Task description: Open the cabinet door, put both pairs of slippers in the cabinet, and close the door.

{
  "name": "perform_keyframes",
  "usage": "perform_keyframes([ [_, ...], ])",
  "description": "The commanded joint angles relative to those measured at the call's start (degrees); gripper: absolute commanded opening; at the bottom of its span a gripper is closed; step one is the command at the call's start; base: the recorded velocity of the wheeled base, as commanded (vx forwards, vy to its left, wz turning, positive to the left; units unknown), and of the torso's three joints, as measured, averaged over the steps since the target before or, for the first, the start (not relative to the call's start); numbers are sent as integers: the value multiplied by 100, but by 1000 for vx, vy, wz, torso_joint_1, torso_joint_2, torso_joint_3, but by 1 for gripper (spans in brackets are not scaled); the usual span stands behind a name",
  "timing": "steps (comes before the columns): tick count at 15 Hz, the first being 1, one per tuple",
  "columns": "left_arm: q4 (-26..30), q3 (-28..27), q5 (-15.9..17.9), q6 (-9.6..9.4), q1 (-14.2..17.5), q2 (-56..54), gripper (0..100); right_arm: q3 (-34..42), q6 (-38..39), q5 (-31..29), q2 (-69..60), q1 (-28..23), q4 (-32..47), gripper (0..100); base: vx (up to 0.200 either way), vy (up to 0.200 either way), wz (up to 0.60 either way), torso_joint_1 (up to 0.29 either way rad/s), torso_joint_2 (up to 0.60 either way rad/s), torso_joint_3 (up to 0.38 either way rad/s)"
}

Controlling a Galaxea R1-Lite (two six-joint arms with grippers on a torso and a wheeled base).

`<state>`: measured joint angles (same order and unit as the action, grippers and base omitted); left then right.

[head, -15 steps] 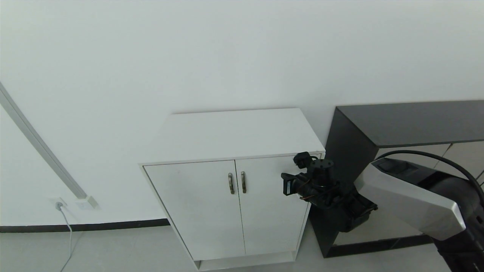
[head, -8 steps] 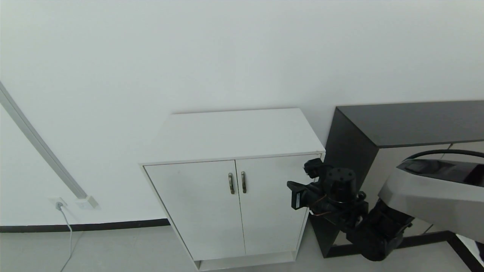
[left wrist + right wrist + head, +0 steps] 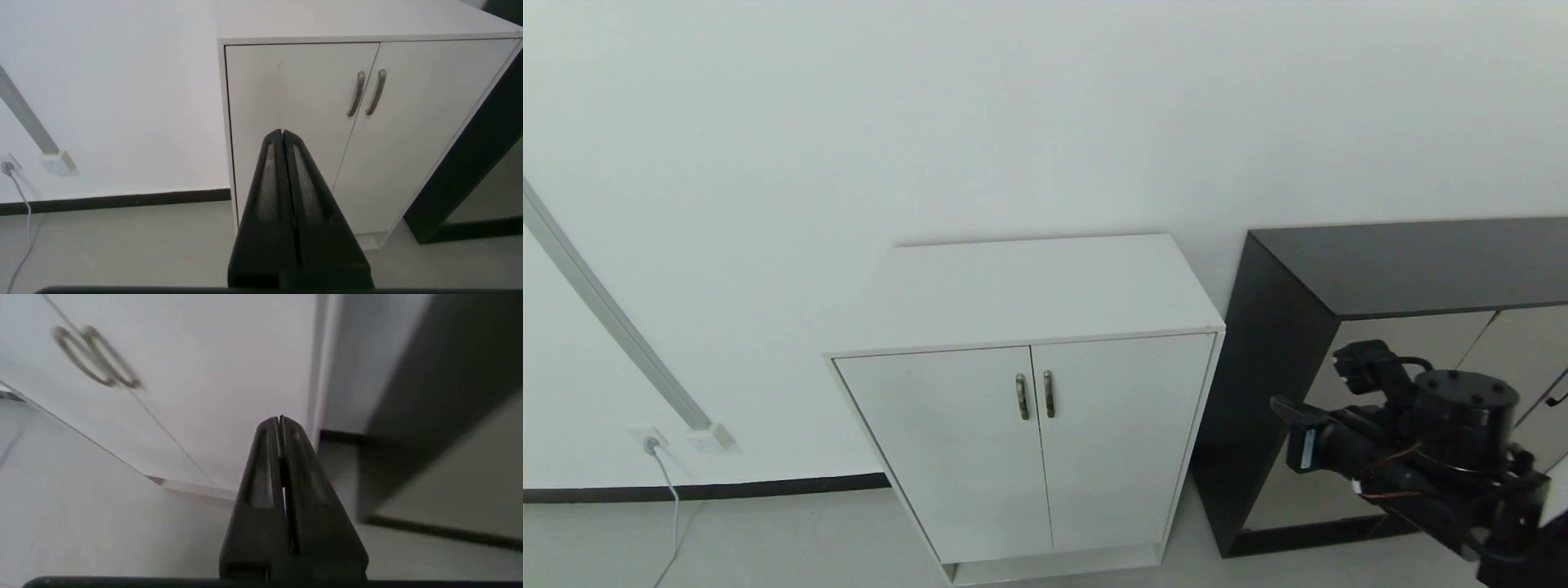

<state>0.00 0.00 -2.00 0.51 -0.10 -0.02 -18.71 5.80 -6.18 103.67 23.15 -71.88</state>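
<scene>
Head view: cabinet (image 3: 980, 441) left of claw (image 3: 1298, 442)

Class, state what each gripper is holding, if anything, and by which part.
Nothing is held. The left gripper and the right gripper are both shut on nothing, and neither touches the cabinet.

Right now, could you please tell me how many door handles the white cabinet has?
2: the left handle on the left door, the right handle on the right door, side by side at the centre seam.
</scene>
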Motion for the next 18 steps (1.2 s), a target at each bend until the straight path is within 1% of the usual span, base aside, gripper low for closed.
perform_keyframes([
  [1,0,0,-2,-7,1,2,0,834,-202,-287,-1270,-513,411,0,0,0,0,0,0,0],
  [3,0,0,-2,-7,1,2,0,1230,-255,-612,-1903,-663,868,0,0,0,0,0,0,0],
  [5,0,0,-2,-7,1,2,0,1572,-255,-665,-2606,-794,1431,0,0,0,0,0,0,0],
  [7,0,0,-2,-7,1,2,0,1801,-308,-665,-3204,-821,1932,0,0,0,0,0,0,0],
  [9,0,0,-2,-7,1,2,0,1871,-325,-665,-4302,-821,3039,0,0,0,0,0,0,0],
  [10,0,0,-2,-7,1,2,0,1871,-325,-656,-4592,-821,3347,0,0,0,0,0,0,0],
  [12,0,0,-2,-7,1,2,0,1819,-325,-604,-5867,-812,4735,0,0,0,0,0,0,0],
  [14,0,0,-2,-7,1,2,0,1801,-325,-560,-6913,-768,5852,0,0,0,0,0,0,0],
  [15,0,0,-2,-7,1,2,0,1775,-325,-463,-7326,-733,6274,0,0,0,0,0,0,0],
  [16,0,0,-2,-7,1,2,0,1687,-325,-199,-7976,-724,6950,0,0,0,0,0,0,0],
  [18,0,0,-2,-7,1,2,0,1608,-325,152,-8600,-715,7504,0,0,0,0,0,0,0],
])
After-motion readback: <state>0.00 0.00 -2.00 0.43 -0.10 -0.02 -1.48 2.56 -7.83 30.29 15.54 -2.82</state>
